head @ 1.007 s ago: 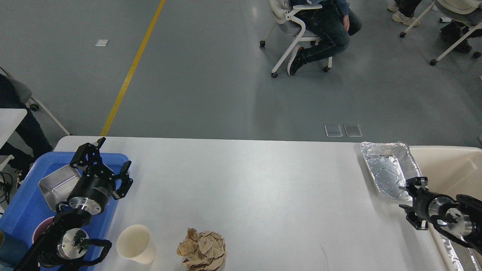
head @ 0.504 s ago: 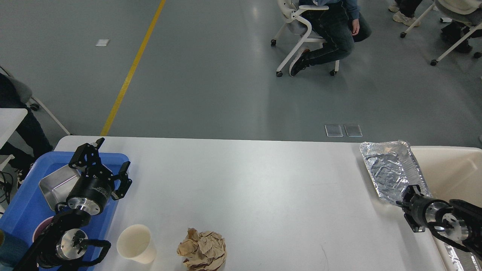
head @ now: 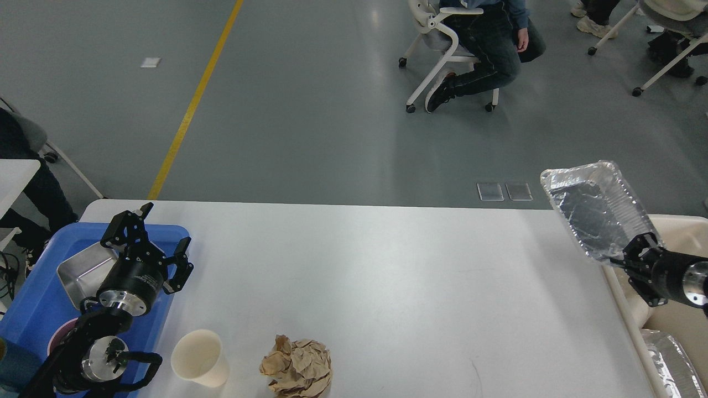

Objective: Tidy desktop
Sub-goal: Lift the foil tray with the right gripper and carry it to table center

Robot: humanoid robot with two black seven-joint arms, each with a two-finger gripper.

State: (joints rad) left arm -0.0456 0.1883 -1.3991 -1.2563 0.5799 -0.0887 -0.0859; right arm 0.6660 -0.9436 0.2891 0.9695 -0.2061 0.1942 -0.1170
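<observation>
Foil tray [head: 600, 207] is held tilted, clamped in right gripper [head: 630, 255] above cream bin [head: 672, 232], likely for dumping, off the desktop [head: 387, 276] at right; left gripper [head: 148, 235] is kept apart over blue tray [head: 33, 298].

The foil tray [head: 600, 209], which lay flat at the right end of the desk [head: 365, 276] a second ago, is now lifted clear of it and tilted, its open side facing left. The right end effector [head: 630, 255] has risen and moved toward the cream bin [head: 677, 232], pinching the tray's near corner. The seated person [head: 487, 38] in the background has rolled slightly right.
</observation>
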